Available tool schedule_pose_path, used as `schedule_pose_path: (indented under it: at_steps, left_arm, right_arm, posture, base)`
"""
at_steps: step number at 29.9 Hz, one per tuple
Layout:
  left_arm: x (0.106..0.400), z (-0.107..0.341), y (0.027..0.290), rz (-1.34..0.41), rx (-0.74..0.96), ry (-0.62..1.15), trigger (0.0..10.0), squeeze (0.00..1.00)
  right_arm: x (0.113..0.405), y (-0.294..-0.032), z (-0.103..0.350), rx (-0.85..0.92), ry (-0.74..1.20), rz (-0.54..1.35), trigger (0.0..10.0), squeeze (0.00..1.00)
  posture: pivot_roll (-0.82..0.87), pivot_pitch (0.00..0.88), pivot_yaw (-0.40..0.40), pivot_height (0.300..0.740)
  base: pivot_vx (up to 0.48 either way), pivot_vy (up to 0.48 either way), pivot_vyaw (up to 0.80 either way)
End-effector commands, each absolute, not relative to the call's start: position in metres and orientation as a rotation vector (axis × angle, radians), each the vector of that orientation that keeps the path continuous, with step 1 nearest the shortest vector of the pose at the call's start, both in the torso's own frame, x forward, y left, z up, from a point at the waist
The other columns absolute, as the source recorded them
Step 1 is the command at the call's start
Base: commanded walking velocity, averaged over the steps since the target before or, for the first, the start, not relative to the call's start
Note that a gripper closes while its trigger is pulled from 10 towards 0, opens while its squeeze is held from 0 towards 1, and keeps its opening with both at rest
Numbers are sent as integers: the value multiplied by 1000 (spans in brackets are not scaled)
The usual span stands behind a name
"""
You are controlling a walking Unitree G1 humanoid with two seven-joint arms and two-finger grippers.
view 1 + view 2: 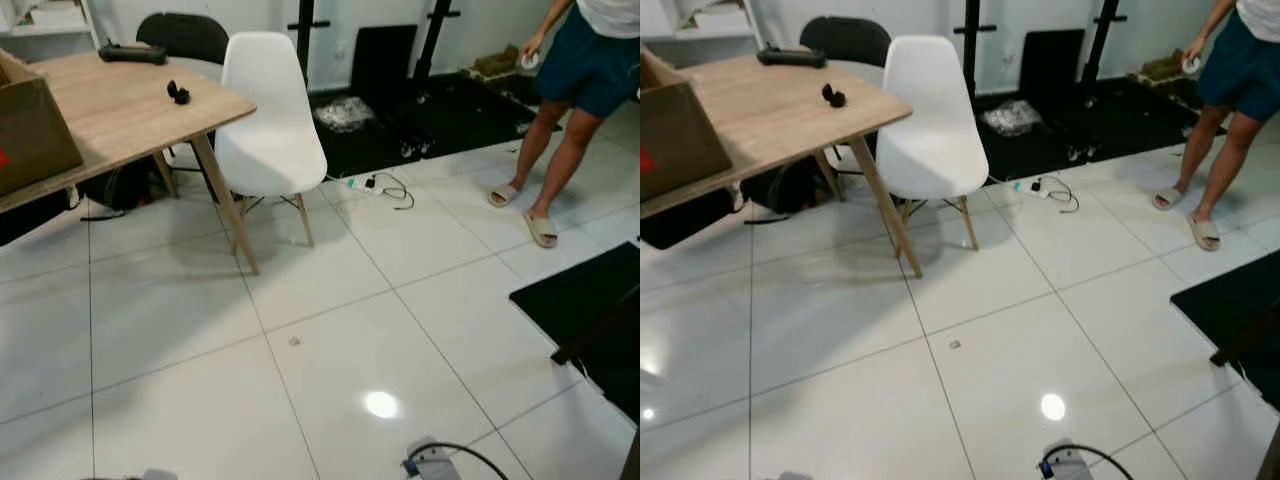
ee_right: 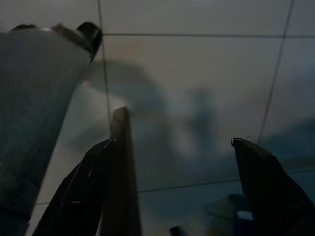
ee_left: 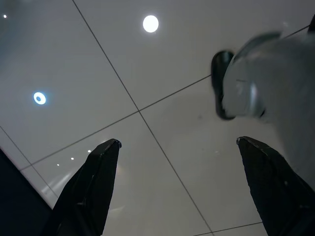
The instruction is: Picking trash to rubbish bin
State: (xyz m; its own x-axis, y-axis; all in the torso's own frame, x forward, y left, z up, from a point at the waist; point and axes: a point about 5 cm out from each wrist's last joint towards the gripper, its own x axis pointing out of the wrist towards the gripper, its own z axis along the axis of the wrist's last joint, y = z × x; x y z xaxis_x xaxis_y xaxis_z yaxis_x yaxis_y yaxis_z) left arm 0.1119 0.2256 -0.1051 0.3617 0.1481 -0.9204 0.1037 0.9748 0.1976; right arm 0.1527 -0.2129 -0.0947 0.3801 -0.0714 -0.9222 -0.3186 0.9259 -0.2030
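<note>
A scrap of trash (image 1: 294, 341) lies on the white floor (image 1: 180, 320) at twelve o'clock, untouched; left gripper (image 3: 177, 162) and right gripper (image 2: 172, 162) hang wide, empty, presumably awaiting approach.

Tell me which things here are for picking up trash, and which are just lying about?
For the job: small scrap on the floor; left gripper and right gripper, both open.

Just there: white chair, wooden table, cardboard box, power strip, person.
</note>
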Motion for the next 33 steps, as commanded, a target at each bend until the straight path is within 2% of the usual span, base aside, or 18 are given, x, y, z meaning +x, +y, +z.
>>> schedule_pose_path:
  at_steps: [1,5,27,33]
  left_arm:
    - [103,-107,229,37,235,1234,10000,0]
    - [104,-107,229,35,235,1232,10000,0]
    - [103,-107,227,28,234,1230,10000,0]
    - [102,-108,226,17,244,1234,10000,0]
  right_arm:
    - [147,-212,-97,-365,1197,162,10000,0]
    - [147,-212,-97,-366,1196,163,10000,0]
    - [143,-213,-98,-368,1206,165,10000,0]
    - [141,-214,-99,-369,1210,165,10000,0]
  posture:
    - [132,74,-55,740]
    - [131,72,-54,740]
    - [130,81,-56,740]
    - [129,85,-57,740]
  base:
    - [0,-322,0]
    - [0,-320,0]
    - [0,0,0]
    - [0,301,0]
